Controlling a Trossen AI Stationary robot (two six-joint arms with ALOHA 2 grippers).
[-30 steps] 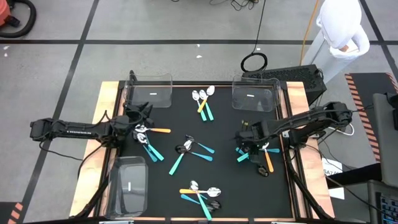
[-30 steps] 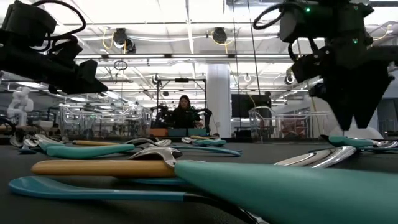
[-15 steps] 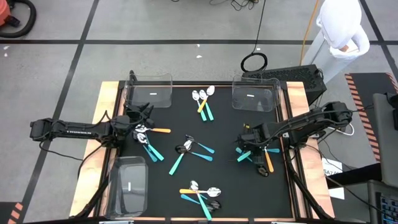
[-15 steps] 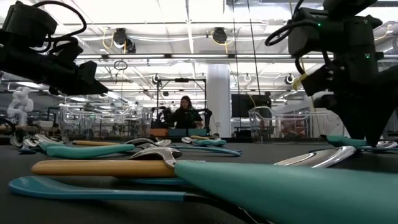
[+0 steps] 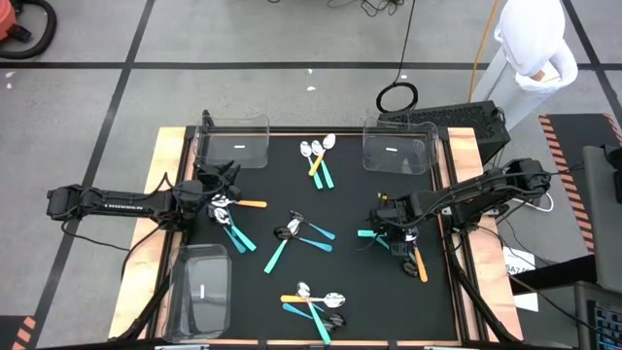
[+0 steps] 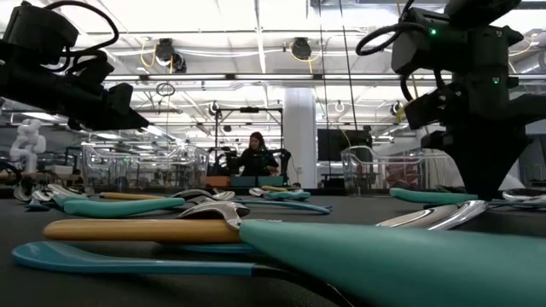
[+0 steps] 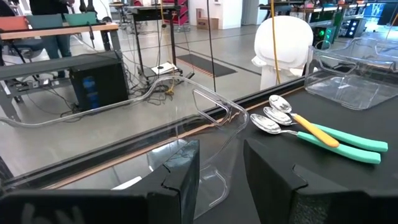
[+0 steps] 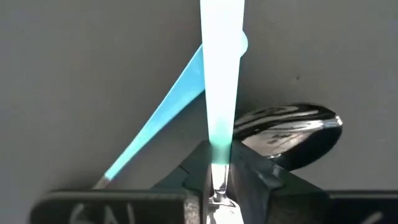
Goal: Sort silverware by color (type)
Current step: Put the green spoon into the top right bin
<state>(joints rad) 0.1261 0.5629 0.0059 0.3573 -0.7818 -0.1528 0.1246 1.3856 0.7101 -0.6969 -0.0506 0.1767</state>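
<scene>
**Two-arm sorting station: right end effector clamped on a teal-handled spoon**

A large hall with ceiling lights and a seated person (image 6: 254, 153) far behind forms the background of the low view; a white toilet stands on the grey floor at 1 o'clock of the table (image 5: 350, 292). The table carries a black mat between wooden edge strips. Three clear bins rest on it: one at 11 o'clock (image 5: 233, 142), one at 1 o'clock (image 5: 397, 148) and one at 7 o'clock (image 5: 200, 290).

The silverware lies in five loose groups on the mat. A group of silver heads with orange and teal handles (image 5: 319, 158) sits at 12 o'clock, between the two far bins. A teal-handled group (image 5: 297, 237) lies at the centre. A mixed group (image 5: 313, 304) lies at 6 o'clock. A group with one orange handle (image 5: 233, 216) lies at 9 o'clock, just beside the left end effector (image 5: 220, 187). The last group lies at 3 o'clock and includes an orange-handled piece (image 5: 419, 261).

The left end effector hovers above the mat near the 11 o'clock bin, with its fingers (image 7: 183, 180) apart and nothing between them. The right end effector (image 8: 219, 180) is at 3 o'clock, pressed together on a teal-handled spoon (image 8: 221, 74). It grips the piece where handle meets neck. A silver spoon head (image 8: 289, 132) and a blue handle (image 8: 158, 127) lie on the mat just beside the grip.
</scene>
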